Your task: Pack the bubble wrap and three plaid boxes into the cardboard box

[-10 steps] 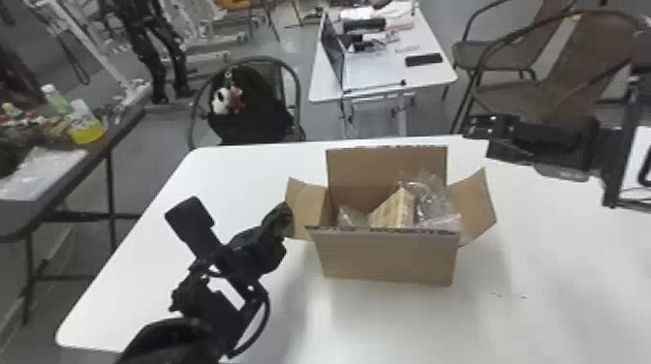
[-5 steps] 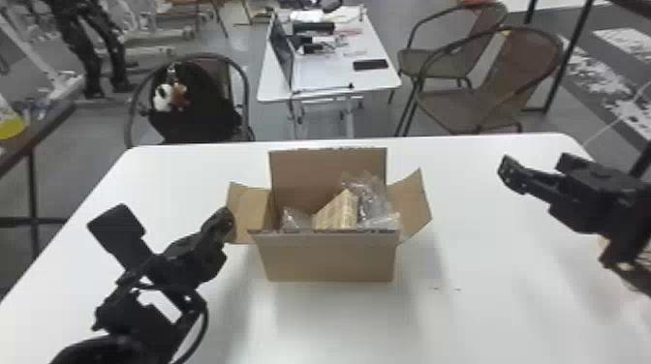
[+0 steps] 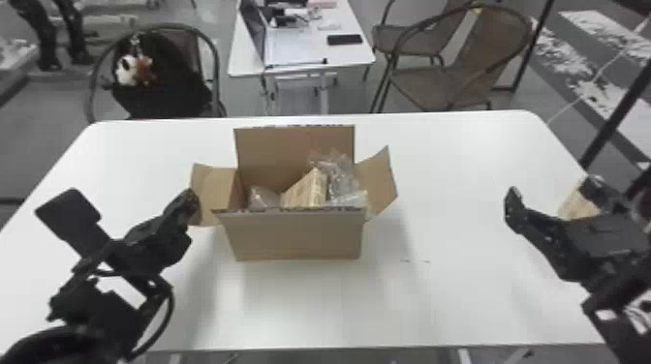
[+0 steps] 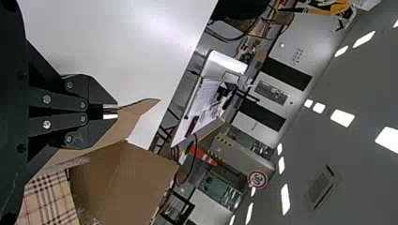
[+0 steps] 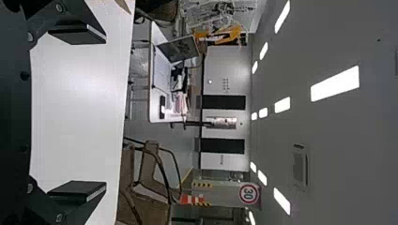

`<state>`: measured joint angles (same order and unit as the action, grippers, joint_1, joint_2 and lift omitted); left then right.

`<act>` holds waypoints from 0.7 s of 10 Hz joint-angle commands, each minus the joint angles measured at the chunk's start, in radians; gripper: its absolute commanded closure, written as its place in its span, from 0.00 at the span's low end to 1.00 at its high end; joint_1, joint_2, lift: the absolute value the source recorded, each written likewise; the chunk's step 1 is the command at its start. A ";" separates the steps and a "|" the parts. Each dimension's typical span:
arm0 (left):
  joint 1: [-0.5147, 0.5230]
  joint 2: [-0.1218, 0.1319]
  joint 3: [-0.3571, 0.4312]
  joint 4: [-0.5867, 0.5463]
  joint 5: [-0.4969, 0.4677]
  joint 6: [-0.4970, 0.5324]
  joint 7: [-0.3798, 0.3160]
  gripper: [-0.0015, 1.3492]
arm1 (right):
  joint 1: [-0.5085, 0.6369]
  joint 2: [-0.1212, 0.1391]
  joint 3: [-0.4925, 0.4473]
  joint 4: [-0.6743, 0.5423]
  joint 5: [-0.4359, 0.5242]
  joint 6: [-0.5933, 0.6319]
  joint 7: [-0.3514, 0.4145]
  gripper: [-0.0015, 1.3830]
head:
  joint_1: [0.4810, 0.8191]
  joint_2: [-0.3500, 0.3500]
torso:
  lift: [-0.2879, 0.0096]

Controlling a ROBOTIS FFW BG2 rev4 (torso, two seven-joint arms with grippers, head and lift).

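"Left gripper (image 3: 192,205)?"
"Beside the cardboard box's (image 3: 295,237) left flap (image 3: 210,191), fingers pressed together. Touching the flap or not — can't tell."
"Right gripper (image 3: 552,197)?"
"Over the right part of the white table (image 3: 460,300), well apart from the carton. Fingers spread wide, nothing between them in the right wrist view."
"Carton contents?"
"Flaps up and out. One plaid box (image 3: 310,189) inside, tilted, corner poking above the front wall. Bubble wrap (image 3: 339,176) bunched beside it, toward the right flap (image 3: 378,186); smaller clear clump (image 3: 261,197) on its other side. Deeper down is hidden."
"Other boxes?"
"Tan box (image 3: 574,205) near the table's right edge, partly hidden by the right gripper — pattern too faint to call."
"Background?"
"Laptop (image 3: 254,29) on a second table (image 3: 348,58), chairs (image 3: 436,82) near it."
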<state>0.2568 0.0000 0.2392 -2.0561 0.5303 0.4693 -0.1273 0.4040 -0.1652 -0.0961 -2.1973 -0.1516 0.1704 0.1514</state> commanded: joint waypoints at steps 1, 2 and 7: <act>0.009 -0.003 0.006 -0.004 0.005 -0.003 0.000 0.90 | 0.079 0.036 -0.004 0.054 0.037 -0.150 -0.050 0.14 | 0.63 0.54 | 0.38; 0.012 -0.003 0.009 -0.007 0.005 -0.003 0.000 0.90 | 0.096 0.041 -0.022 0.105 0.001 -0.175 -0.069 0.14 | 0.63 0.53 | 0.38; 0.007 -0.003 0.008 -0.015 0.002 0.014 0.000 0.90 | 0.088 0.039 -0.066 0.260 -0.043 -0.238 -0.093 0.14 | 0.63 0.44 | 0.38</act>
<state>0.2644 0.0000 0.2470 -2.0705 0.5324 0.4831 -0.1273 0.4906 -0.1248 -0.1587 -1.9516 -0.1951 -0.0580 0.0588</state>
